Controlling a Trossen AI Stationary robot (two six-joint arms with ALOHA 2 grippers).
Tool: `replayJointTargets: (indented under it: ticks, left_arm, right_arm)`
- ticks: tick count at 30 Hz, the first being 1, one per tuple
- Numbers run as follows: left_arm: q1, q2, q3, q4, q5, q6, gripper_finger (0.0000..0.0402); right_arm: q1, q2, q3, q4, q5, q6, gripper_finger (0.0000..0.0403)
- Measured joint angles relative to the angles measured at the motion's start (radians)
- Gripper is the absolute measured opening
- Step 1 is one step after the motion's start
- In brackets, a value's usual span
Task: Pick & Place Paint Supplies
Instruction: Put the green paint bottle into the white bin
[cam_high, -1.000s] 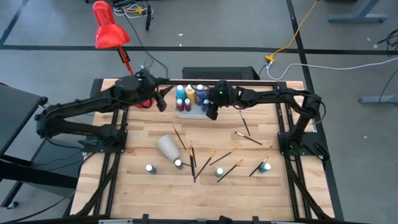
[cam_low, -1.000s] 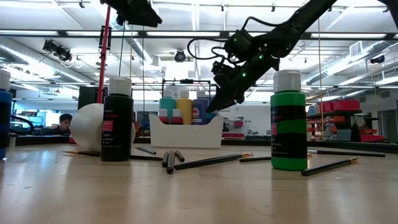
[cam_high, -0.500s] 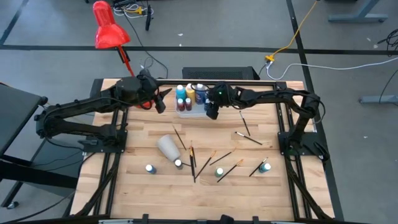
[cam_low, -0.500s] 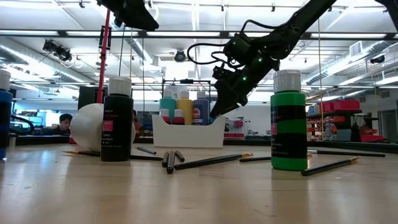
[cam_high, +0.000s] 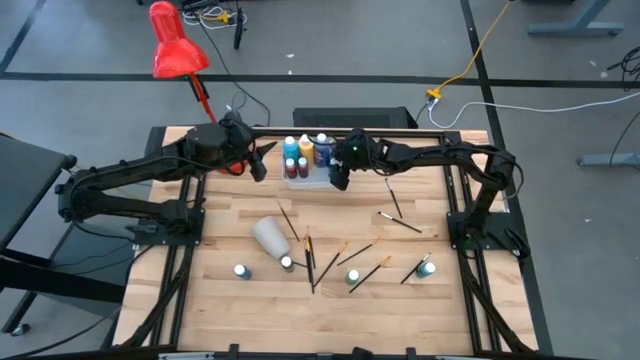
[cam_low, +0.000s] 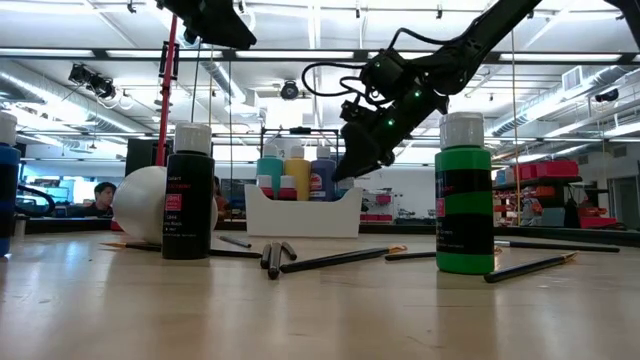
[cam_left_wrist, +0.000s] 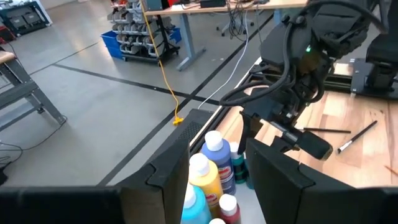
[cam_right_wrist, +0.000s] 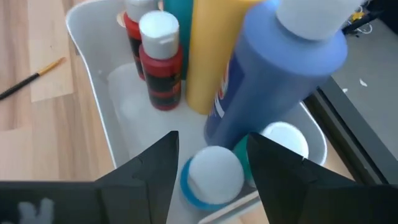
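A white bin (cam_high: 305, 178) at the table's far middle holds upright paint bottles: a tall blue one (cam_right_wrist: 267, 81), a yellow one (cam_right_wrist: 214, 56) and a small red one (cam_right_wrist: 160, 68). My right gripper (cam_right_wrist: 211, 143) hangs open over the bin's right end. Its fingers stand on either side of a small white-capped blue bottle (cam_right_wrist: 211, 174) that sits in the bin, with a gap on each side. My left gripper (cam_left_wrist: 217, 143) is open and holds nothing; it hovers higher, just left of the bin (cam_high: 262, 160). Loose bottles (cam_high: 242, 271) (cam_high: 427, 267) and paintbrushes (cam_high: 310, 255) lie on the near half of the table.
A white cup (cam_high: 270, 236) lies on its side left of the brushes. More brushes (cam_high: 395, 200) lie right of the bin. A black bottle (cam_low: 188, 195) and a green one (cam_low: 462, 200) stand near the front edge. A red lamp (cam_high: 175, 50) rises at the far left.
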Motion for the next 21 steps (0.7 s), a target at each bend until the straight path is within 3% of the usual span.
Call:
replayJointTargets:
  ticks: [9, 21]
  left_arm:
    - [0.0, 0.0, 0.0, 0.0, 0.0, 0.031, 0.0167]
    - [0.0, 0.0, 0.0, -0.001, 0.002, 0.028, 0.0167]
  right_arm:
    - [0.045, -0.035, 0.001, 0.093, -0.003, -0.02, 0.0185]
    - [0.083, -0.039, 0.0, 0.084, -0.004, -0.05, 0.0183]
